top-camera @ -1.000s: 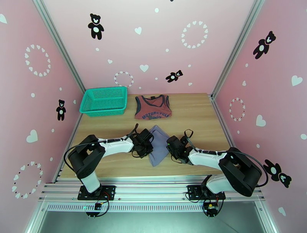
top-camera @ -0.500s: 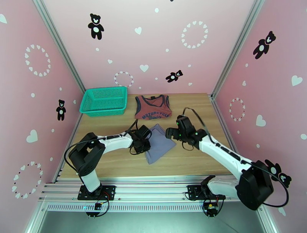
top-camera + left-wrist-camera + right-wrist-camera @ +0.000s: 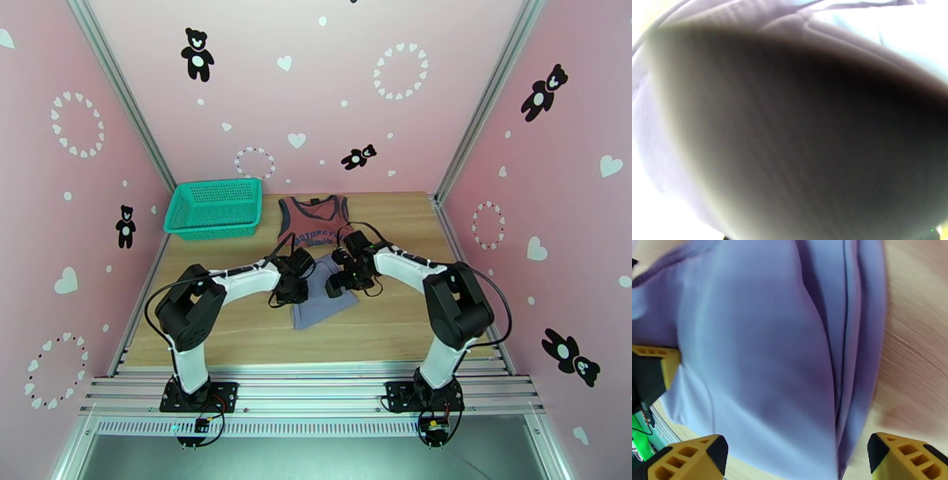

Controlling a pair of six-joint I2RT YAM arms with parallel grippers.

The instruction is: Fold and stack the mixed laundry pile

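Note:
The grey-lavender shirt [image 3: 317, 298] lies folded mid-table and shows close up in the right wrist view [image 3: 762, 350]. My left gripper [image 3: 293, 278] sits on the shirt's left edge, apparently shut on it. The left wrist view is a blur of lavender cloth [image 3: 790, 130] pressed against the lens. One yellow finger of the left gripper [image 3: 659, 360] touches the cloth. My right gripper [image 3: 346, 275] hovers over the shirt's upper right part, and its yellow fingertips [image 3: 691, 457] stand wide apart, so it is open [image 3: 798, 461]. The rust-red tank top [image 3: 314, 225] lies flat just behind.
A teal mesh basket [image 3: 215, 207] stands at the back left of the wooden table [image 3: 403, 316]. Pink walls with aluminium posts close in on both sides. Bare wood lies to the right of the shirt [image 3: 916, 338].
The right arm moved a short way over to the shirt's upper right. The left gripper and the shirt shifted slightly toward the back left.

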